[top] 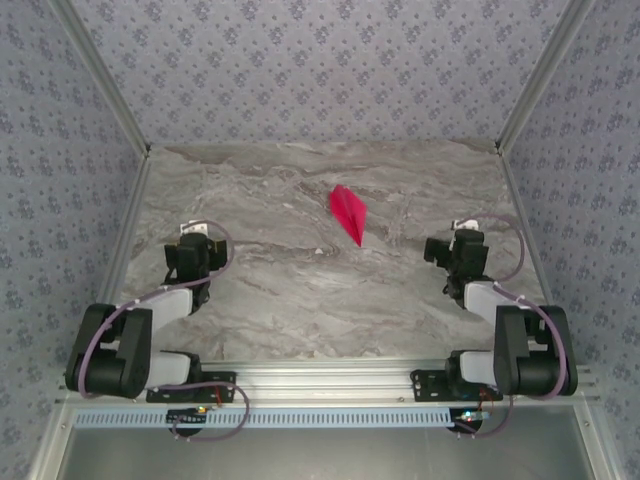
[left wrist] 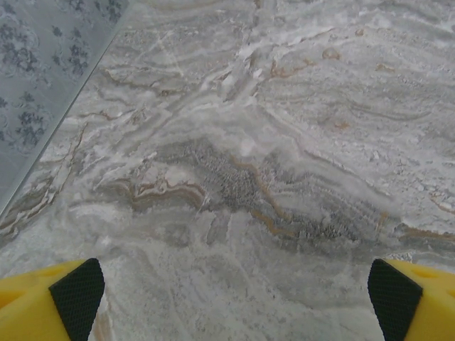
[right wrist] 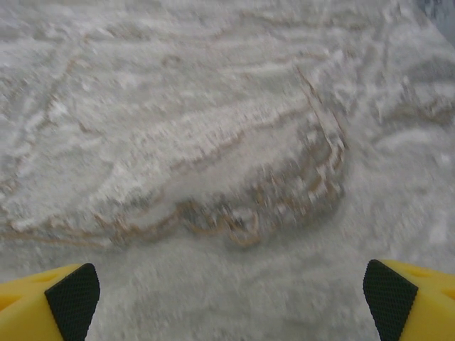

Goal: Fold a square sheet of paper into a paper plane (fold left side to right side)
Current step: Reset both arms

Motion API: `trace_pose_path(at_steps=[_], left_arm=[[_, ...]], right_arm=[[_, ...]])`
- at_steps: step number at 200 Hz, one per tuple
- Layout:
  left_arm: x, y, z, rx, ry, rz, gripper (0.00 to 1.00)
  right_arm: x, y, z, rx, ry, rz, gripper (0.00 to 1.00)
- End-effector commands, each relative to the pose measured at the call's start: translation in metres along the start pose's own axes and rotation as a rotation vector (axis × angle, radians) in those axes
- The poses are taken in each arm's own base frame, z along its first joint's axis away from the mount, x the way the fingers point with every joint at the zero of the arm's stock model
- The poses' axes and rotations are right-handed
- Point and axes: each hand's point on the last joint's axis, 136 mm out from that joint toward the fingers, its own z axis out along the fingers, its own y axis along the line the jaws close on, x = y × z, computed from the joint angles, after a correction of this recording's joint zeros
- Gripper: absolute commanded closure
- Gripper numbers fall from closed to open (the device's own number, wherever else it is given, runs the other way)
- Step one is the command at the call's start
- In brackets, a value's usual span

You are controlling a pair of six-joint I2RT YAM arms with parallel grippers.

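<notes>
Jaws of the left gripper stand spread wide with nothing between them: in its wrist view the two yellow fingers sit at the bottom corners, their black pads facing each other across bare stone. The right gripper is just as wide open and equally empty, its black right pad low in the corner of a slightly blurred view of veined marble. From above, both arms are folded back near their bases at the near edge, the left one toward the left side and the right one toward the right side, each gripper aimed out over the grey marble table. The paper plane lies on that table beyond both grippers, in the far half and a little right of centre, somewhat nearer the right gripper than the left but well apart from both. It is a narrow magenta-pink dart with a kite-like outline, its sharp tip pointing back toward the near edge and slightly right, its blunter end toward the far wall, which is papered in a small grey-blue pattern like the side walls.
</notes>
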Motion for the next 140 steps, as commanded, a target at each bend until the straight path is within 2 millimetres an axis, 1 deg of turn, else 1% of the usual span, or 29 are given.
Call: trace_pose_path(at_steps=[1, 16, 23, 31, 41, 49, 57, 68, 87, 140], left_arm=[[-0.049, -0.011, 0.001, 0.089, -0.206, -0.017, 0.02], [-0.045, -0.014, 0.010, 0.119, -0.216, -0.013, 0.02], [-0.042, -0.013, 0.017, 0.130, -0.215, -0.030, 0.02], [-0.036, -0.007, 0.024, 0.132, -0.193, -0.068, 0.02], [-0.031, -0.006, 0.029, 0.163, -0.199, -0.096, 0.02], [-0.031, -0.007, 0.029, 0.170, -0.196, -0.096, 0.02], [-0.030, -0.009, 0.031, 0.183, -0.168, -0.085, 0.02], [-0.031, -0.013, 0.035, 0.198, -0.147, -0.078, 0.02], [-0.030, -0.007, 0.038, 0.220, -0.130, -0.121, 0.02], [-0.030, -0.007, 0.039, 0.218, -0.131, -0.120, 0.02]], right_arm=[[-0.043, 0.007, 0.001, -0.053, -0.185, -0.030, 0.00], [-0.043, 0.008, 0.007, -0.090, -0.196, -0.001, 0.00], [-0.039, 0.009, 0.011, -0.099, -0.196, 0.005, 0.00], [-0.035, 0.012, 0.016, -0.115, -0.199, 0.002, 0.00], [-0.028, 0.017, 0.023, -0.137, -0.186, -0.009, 0.00], [-0.030, 0.023, 0.025, -0.164, -0.204, -0.026, 0.00], [-0.026, 0.024, 0.026, -0.172, -0.164, -0.035, 0.00], [-0.029, 0.025, 0.025, -0.177, -0.182, -0.034, 0.00], [-0.027, 0.024, 0.026, -0.173, -0.170, -0.034, 0.00], [-0.028, 0.027, 0.026, -0.152, -0.177, -0.059, 0.00]])
